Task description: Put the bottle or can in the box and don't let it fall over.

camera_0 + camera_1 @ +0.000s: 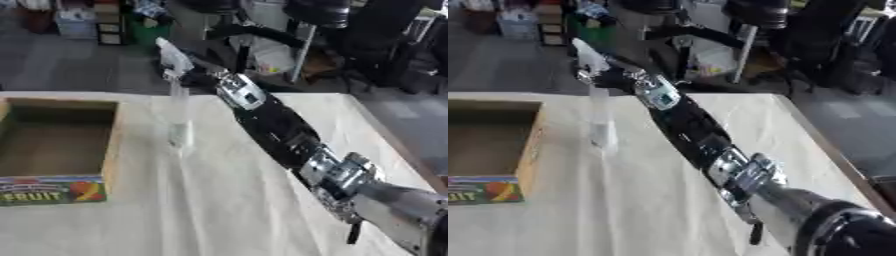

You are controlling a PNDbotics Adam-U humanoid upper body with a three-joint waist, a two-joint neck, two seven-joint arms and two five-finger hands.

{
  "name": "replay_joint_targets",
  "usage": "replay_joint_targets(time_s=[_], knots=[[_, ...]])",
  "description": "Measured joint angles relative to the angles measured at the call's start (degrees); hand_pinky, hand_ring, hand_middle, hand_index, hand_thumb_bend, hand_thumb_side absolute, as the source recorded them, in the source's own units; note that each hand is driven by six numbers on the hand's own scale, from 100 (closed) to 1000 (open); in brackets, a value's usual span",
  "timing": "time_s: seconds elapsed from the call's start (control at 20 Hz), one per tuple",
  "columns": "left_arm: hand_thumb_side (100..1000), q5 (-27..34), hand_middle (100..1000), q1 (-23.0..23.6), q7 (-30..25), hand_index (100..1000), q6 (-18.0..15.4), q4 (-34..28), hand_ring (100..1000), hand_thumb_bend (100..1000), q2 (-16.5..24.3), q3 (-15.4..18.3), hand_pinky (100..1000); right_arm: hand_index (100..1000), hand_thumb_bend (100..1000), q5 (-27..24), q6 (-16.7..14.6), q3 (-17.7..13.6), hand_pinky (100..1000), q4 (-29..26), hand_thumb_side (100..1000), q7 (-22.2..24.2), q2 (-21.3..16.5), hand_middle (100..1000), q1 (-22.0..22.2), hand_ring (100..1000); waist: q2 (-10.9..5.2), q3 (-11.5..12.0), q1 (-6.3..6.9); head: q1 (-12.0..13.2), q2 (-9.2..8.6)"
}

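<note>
A clear spray bottle (179, 117) with a white trigger head (171, 56) stands upright right of the box; I cannot tell whether its base touches the cloth. My right arm reaches in from the lower right. My right hand (199, 78) is at the bottle's neck, just under the trigger head, with its dark fingers curled round it. The open cardboard box (112, 150) sits at the left of the table, with a "FRUIT" label (51, 192) on its front wall; its inside looks bare. My left hand shows in neither view.
A pale cloth (210, 200) covers the table, whose right edge (398, 145) runs diagonally. Beyond the far edge are chair legs, shelves and a green bin (147, 30) on the floor.
</note>
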Motion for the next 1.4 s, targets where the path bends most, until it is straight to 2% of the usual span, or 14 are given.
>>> replay_joint_targets(time_s=[0.3, 0.45, 1.4], knots=[[571, 0.0, 587, 0.0, -0.1, 794, -0.1, 0.0, 720, 523, 0.0, 0.0, 700, 1000, 100, -1.1, 1.3, -0.1, 904, -1.0, 455, -1.0, 0.0, 1000, 0.3, 1000, 0.1, -0.3, 0.01, 0.0, 0.0], [571, 0.0, 587, 0.0, -0.1, 794, 0.0, 0.0, 721, 523, 0.0, 0.0, 706, 973, 100, -1.3, 1.6, -0.1, 899, -1.3, 451, -1.3, 0.0, 1000, 0.5, 1000, 0.19, -0.3, 0.01, 0.0, 0.0], [572, 0.0, 586, 0.0, -0.1, 793, 0.0, 0.0, 723, 529, 0.0, 0.0, 711, 1000, 100, 0.9, 0.1, -0.1, 896, -1.3, 440, -2.4, 0.2, 1000, 1.5, 1000, 0.5, -0.5, 0.07, -0.1, -0.44]])
